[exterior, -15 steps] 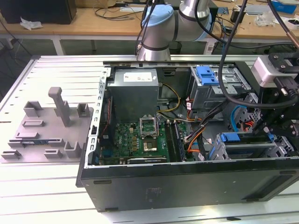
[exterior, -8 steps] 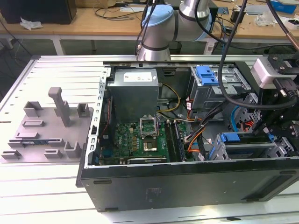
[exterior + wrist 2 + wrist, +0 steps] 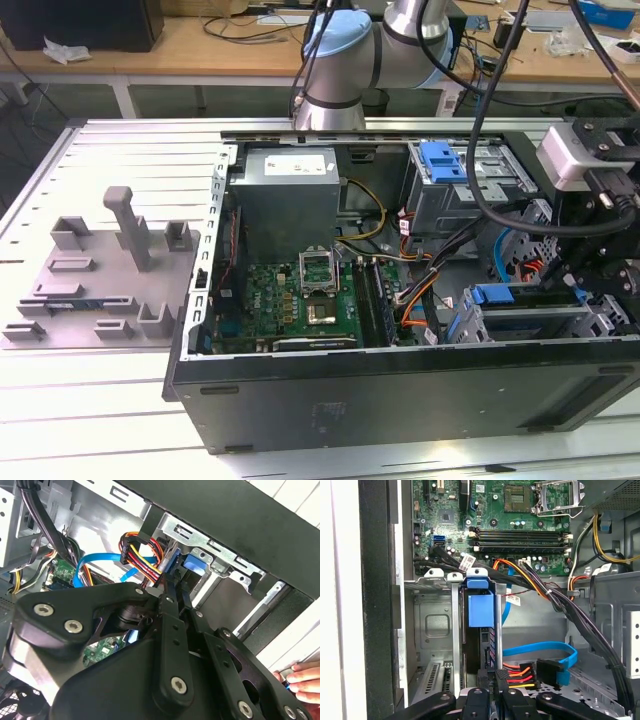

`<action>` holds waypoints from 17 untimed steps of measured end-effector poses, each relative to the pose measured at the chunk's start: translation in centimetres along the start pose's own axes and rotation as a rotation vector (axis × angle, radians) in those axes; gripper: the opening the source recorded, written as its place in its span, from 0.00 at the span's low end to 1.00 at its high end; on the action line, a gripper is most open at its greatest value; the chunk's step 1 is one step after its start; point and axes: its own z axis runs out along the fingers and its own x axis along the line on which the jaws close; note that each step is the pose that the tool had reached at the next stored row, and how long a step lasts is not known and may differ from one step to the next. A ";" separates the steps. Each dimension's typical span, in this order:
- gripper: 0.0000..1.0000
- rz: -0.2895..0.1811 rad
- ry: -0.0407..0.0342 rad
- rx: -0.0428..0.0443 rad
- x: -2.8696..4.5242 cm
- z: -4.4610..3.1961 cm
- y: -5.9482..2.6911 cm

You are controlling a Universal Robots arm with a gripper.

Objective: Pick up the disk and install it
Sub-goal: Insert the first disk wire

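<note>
My gripper (image 3: 492, 680) was down inside the open computer case (image 3: 400, 395), at the end on the exterior view's right. In both wrist views my two black fingers (image 3: 172, 630) were pressed close together on the thin edge of the disk (image 3: 481, 607). I was holding it tight.

The disk stood on its edge in its blue frame. It sat in a slot of the metal drive cage (image 3: 432, 625), between the cage's silver rails. The blue tab of the frame stuck out at the end away from my fingers. In the exterior view I could see the blue frame (image 3: 500, 294) at the top of the cage near the front wall of the case.

Just beside my fingers hung a bunch of red, yellow and orange wires (image 3: 520, 672) with a black plug. A flat blue cable (image 3: 545, 652) curled near them. In the second wrist view a person's fingertips (image 3: 302, 677) showed at the right edge, clear of the case.

Farther off lay the green board (image 3: 520, 515) with its long black memory slots and a silver square socket. Past that, in the exterior view, stood the grey power box (image 3: 290, 195) and another blue frame (image 3: 443, 160) in the upper cage. Well apart, outside the case on the exterior view's left, the grey plastic fixture (image 3: 100, 275) sat on the table (image 3: 100, 420).
</note>
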 end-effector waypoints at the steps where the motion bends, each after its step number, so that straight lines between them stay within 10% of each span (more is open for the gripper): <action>1: 0.17 0.000 -0.0001 0.0000 0.00 0.02 0.00; 17: 0.17 0.000 -0.0002 0.0001 0.03 0.27 0.00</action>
